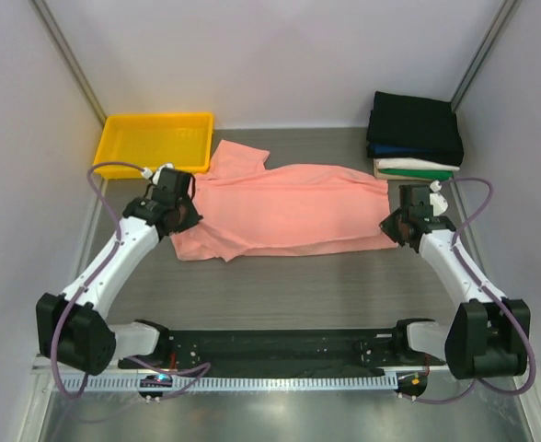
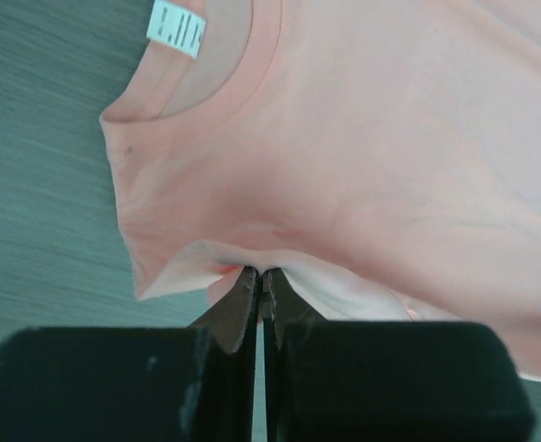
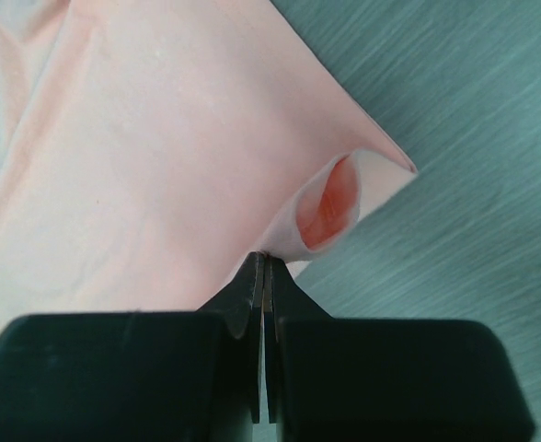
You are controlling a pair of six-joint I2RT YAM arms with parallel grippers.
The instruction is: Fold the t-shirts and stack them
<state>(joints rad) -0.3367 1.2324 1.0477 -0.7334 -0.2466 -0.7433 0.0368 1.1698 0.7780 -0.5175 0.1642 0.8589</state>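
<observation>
A salmon-pink t-shirt (image 1: 289, 210) is being folded lengthwise across the middle of the table, one sleeve pointing toward the tray. My left gripper (image 1: 180, 214) is shut on its left edge near the collar; the left wrist view shows the collar with its white label (image 2: 176, 27) and the jaws (image 2: 259, 276) pinching the fabric. My right gripper (image 1: 401, 224) is shut on the shirt's right hem corner (image 3: 344, 198), jaws closed at the cloth edge (image 3: 266, 261). A stack of folded shirts (image 1: 416, 138), black on top, then blue, white and green, sits at the back right.
A yellow plastic tray (image 1: 155, 143) stands at the back left, next to the shirt's sleeve. Grey walls close in both sides. The arms' black base rail (image 1: 280, 350) runs along the near edge.
</observation>
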